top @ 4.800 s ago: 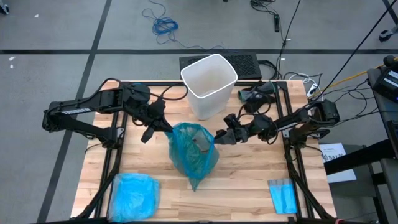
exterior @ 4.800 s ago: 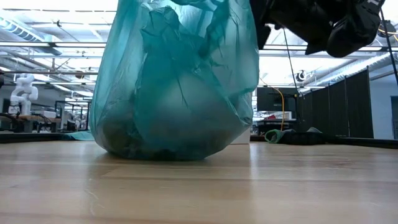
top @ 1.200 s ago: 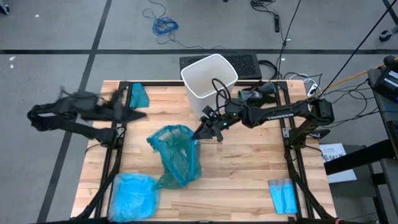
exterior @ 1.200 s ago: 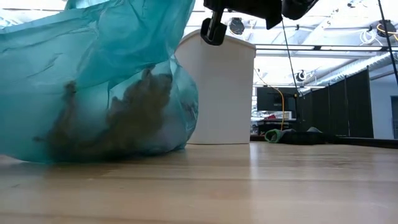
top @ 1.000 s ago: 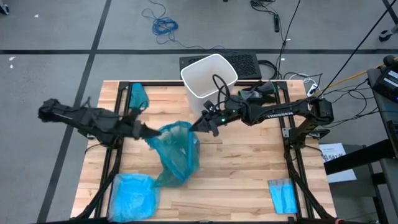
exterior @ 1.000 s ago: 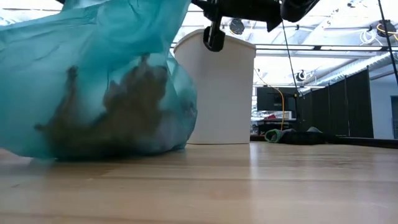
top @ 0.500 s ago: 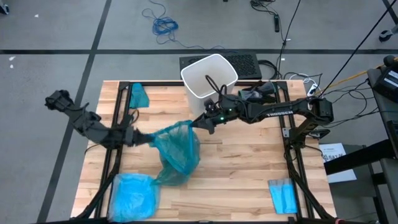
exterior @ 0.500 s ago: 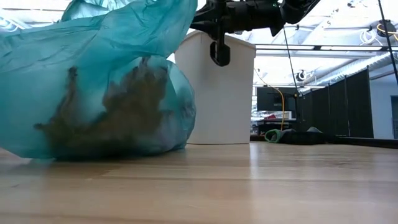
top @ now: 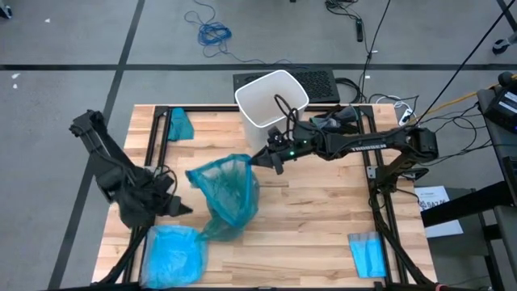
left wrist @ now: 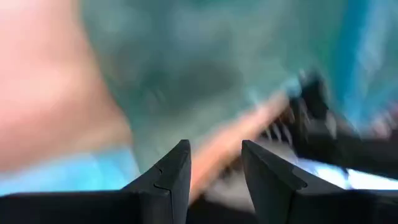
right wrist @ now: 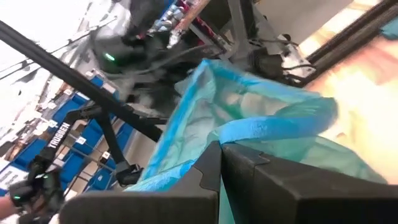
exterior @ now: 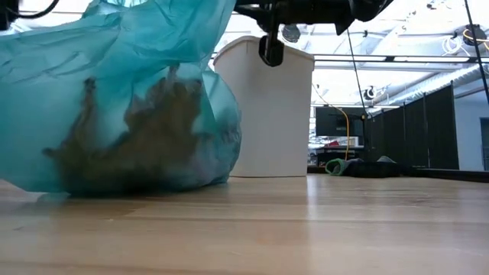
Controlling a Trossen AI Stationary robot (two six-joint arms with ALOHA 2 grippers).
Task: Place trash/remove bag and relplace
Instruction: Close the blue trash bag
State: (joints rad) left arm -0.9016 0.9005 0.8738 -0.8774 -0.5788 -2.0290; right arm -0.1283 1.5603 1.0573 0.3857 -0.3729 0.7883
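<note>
Teal bag [top: 228, 192], trash [exterior: 137, 130] inside, sits mid-table, near side of white bin [top: 271, 109]. Right gripper [top: 271, 159] clenched on its rim; left gripper [top: 179, 208] apart, fingers parted, empty. Removal step; next: shift bag aside, w/o spilling.

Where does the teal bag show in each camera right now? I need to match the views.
High: bag mid-table, between the grippers.
Low: fills the picture's left, brown trash inside.
Left wrist: blurred teal ahead of the fingers.
Right wrist: rim just past the fingers.
Shared landmark: white bin behind the bag, also in low view.
</note>
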